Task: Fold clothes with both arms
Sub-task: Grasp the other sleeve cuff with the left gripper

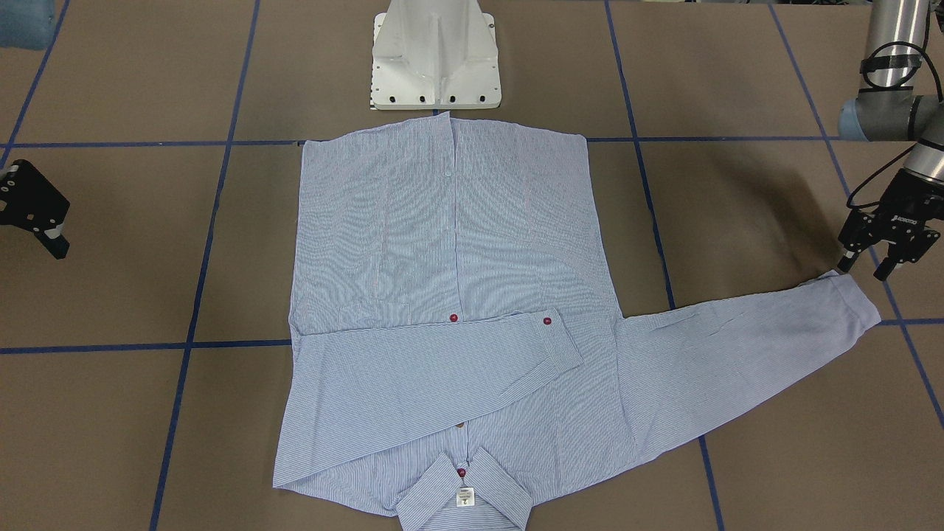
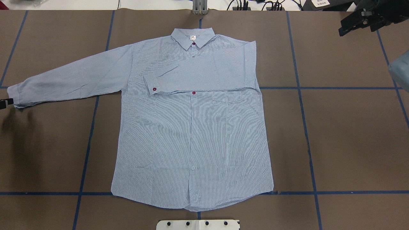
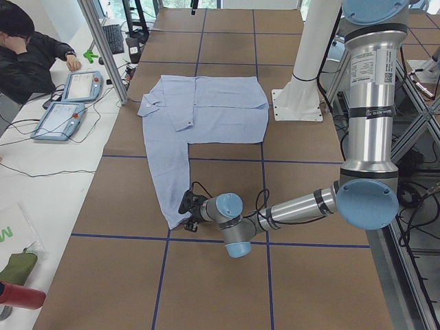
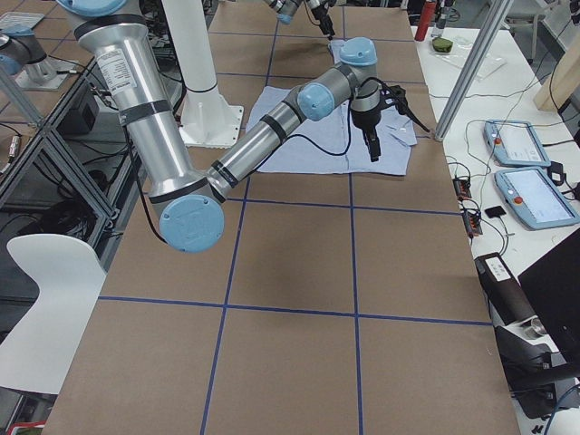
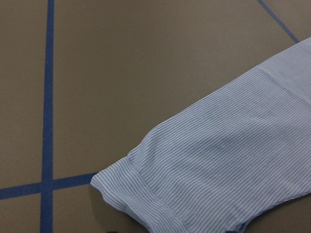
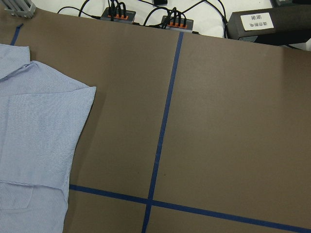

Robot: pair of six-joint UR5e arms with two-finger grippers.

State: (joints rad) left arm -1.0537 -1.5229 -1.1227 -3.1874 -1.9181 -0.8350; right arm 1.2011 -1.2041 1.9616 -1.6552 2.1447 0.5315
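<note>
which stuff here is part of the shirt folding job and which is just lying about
Job: striped button-up shirt; left gripper, open beside the outstretched sleeve's cuff; right gripper, off to the side.
Lying about: white pedestal base; two teach pendants.

The shirt is made of thin, soft, matt cloth, and small creases are seen on it. Its red buttons look hard and shiny, like plastic. The table is covered in smooth, matt brown paper, marked with blue tape. The left arm is made of smooth, shiny metal with glossy blue caps. The left gripper looks matt black.
</note>
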